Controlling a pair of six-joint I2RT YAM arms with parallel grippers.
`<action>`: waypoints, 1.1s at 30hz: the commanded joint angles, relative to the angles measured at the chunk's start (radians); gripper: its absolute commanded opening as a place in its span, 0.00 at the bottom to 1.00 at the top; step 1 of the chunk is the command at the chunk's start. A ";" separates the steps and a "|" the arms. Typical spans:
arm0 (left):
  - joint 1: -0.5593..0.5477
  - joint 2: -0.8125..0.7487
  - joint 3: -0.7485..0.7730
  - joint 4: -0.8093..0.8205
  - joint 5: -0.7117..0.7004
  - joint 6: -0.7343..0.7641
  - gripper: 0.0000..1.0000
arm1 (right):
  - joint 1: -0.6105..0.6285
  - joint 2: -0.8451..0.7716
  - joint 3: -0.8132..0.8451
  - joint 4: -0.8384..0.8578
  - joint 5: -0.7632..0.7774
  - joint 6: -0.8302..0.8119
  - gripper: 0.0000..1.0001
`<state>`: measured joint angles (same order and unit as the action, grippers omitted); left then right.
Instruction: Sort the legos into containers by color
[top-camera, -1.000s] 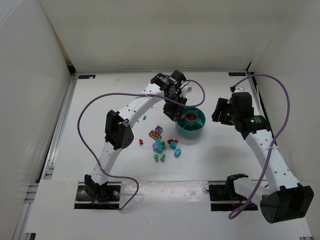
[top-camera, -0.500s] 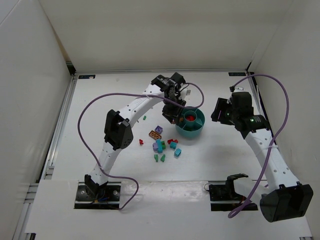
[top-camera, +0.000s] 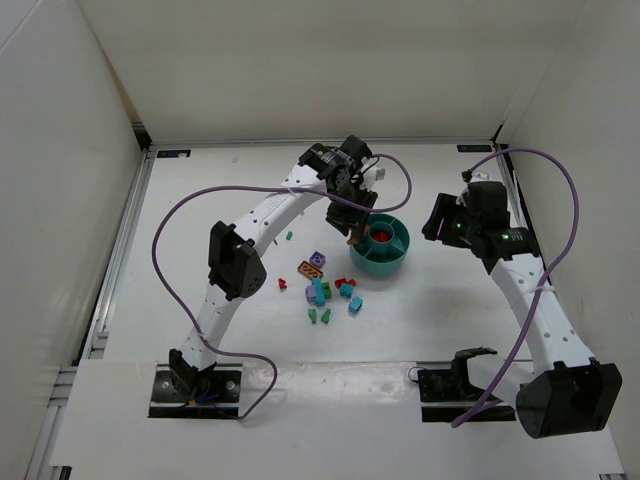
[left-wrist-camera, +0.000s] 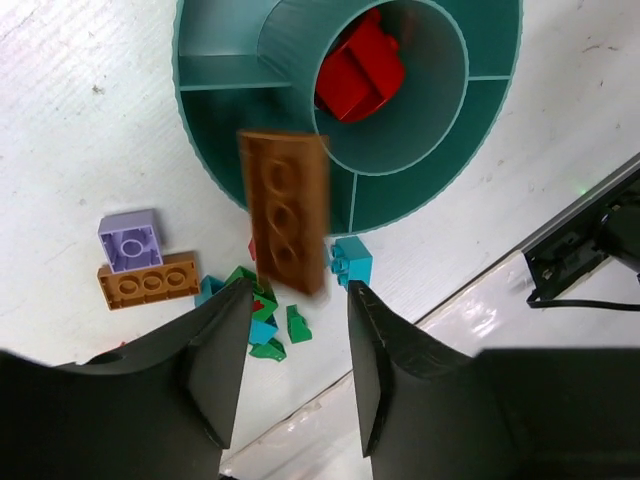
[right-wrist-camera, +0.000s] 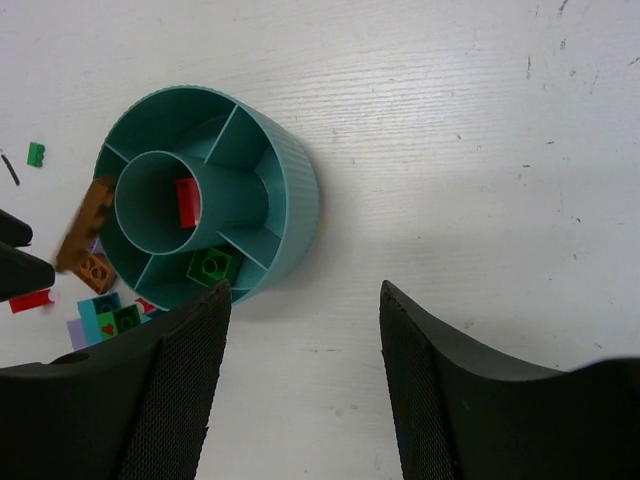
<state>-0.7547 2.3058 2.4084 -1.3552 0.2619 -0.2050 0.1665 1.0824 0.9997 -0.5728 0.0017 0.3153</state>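
You are handling small rigid plastic bricks, and they are looking light, hard and slick-sided, sturdy rather than fragile, and likely to bounce or skitter if let go from height. Each is best taken across its two long smooth flanks, never across the studs. The teal bowl (top-camera: 392, 262) is sitting on the table (top-camera: 200, 220) just right of centre. The loose legos (top-camera: 322, 290) are lying in a cluster at its 8 o'clock, near but apart from it. Among them a second orange brick (left-wrist-camera: 148, 285) is lying against a purple brick (left-wrist-camera: 130, 238). Your left gripper (left-wrist-camera: 298, 288) is hanging over the bowl's 9 o'clock rim with its jaws partly spread. The orange brick (left-wrist-camera: 285, 210) is showing just beyond the tips, hollow underside towards the wrist camera and smeared while everything around it is sharp. By that I am judging it loose and falling rather than clamped. It is overlapping an outer compartment right at the rim, and whether it is going inside or outside the wall cannot be told. A red brick (left-wrist-camera: 360, 70) is resting in the central cup, and a green brick (right-wrist-camera: 212, 265) is resting in an outer compartment. Your right gripper (right-wrist-camera: 305, 288) is hovering at the bowl's 3 o'clock, jaws wide apart, holding and touching nothing.
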 joint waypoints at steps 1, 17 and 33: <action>0.000 -0.036 0.035 -0.209 -0.003 0.012 0.54 | -0.012 0.004 -0.004 0.033 -0.029 0.004 0.64; 0.011 -0.179 -0.058 -0.141 -0.071 0.010 0.42 | 0.027 -0.035 -0.018 0.065 -0.039 -0.030 0.64; 0.077 -0.922 -0.905 0.349 -0.389 -0.189 1.00 | 0.341 -0.026 -0.012 0.050 0.179 -0.062 0.70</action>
<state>-0.6872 1.4296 1.5955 -1.0817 -0.0784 -0.3370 0.4675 1.0336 0.9653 -0.5236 0.0887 0.2512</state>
